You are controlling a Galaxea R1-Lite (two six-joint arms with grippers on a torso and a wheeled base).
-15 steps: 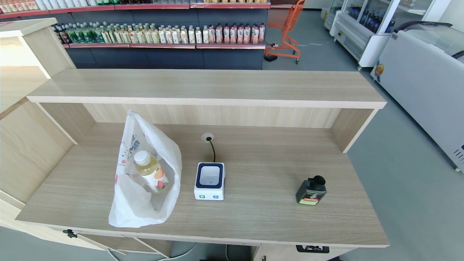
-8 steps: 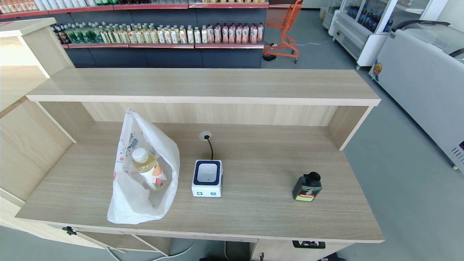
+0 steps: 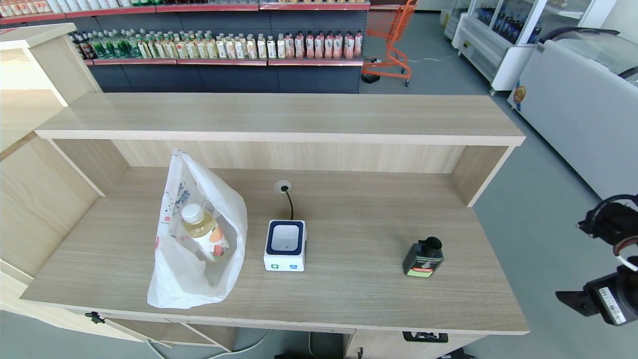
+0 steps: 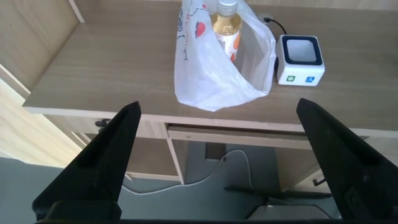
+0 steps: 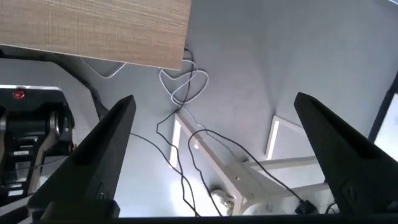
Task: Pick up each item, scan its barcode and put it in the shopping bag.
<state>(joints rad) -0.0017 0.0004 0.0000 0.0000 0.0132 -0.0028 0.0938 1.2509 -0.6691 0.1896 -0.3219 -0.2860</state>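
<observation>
In the head view the dark pump bottle (image 3: 422, 258) stood on the counter (image 3: 359, 294), right of the barcode scanner (image 3: 285, 245). The left wrist view looked past the left gripper (image 4: 217, 104), spread wide and empty, to the shopping bag (image 4: 205, 81) holding a tea bottle (image 4: 225, 25). The right gripper (image 5: 214, 98), equally wide, hung over floor cables (image 5: 186, 143) beyond the counter's edge.

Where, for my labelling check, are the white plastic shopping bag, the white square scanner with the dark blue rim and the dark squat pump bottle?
white plastic shopping bag (image 3: 174, 279): head view, lower front wall.
white square scanner (image 3: 285, 238): head view, top window.
dark squat pump bottle (image 3: 422, 257): head view, body.
</observation>
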